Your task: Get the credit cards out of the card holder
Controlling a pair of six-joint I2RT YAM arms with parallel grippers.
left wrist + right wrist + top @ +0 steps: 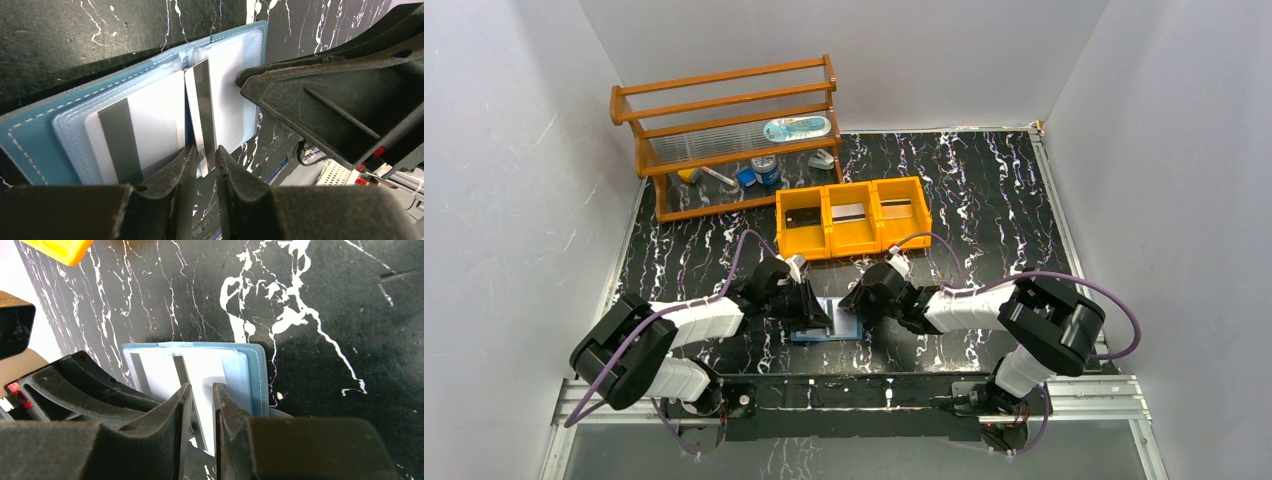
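A: State of the left gripper (205,159)?
B: Clenched. A card (202,105) is pinched by its near end between the fingertips. It is stood on edge with a dark stripe shown, and its far end points away from the gripper, over the holder (30,135).

A: Where is the holder placed?
B: It is laid open and flat on the table (325,300), just ahead of and under the left fingertips. A blue cover and clear sleeves are seen. A second card (150,130), also striped, is tucked flat in a sleeve to the left of the fingers.

A: And the right gripper (201,387)?
B: It is pointed in from the opposite side, facing the left gripper across the holder. Its tip appears to be set on the page to the right of the pinched card. A narrow gap is seen between its jaws, with white page visible through it. Whether anything is gripped cannot be told.

A: What is noted beyond both grippers?
B: A tray (854,245) with three compartments, apart from the holder. A dark card (802,216) is seen in the left compartment, a silver card (848,212) in the middle one and a tan card (897,209) in the right one. Farther off, beyond and left of the tray, a rack (724,100) is stood at the back wall with small items on it.
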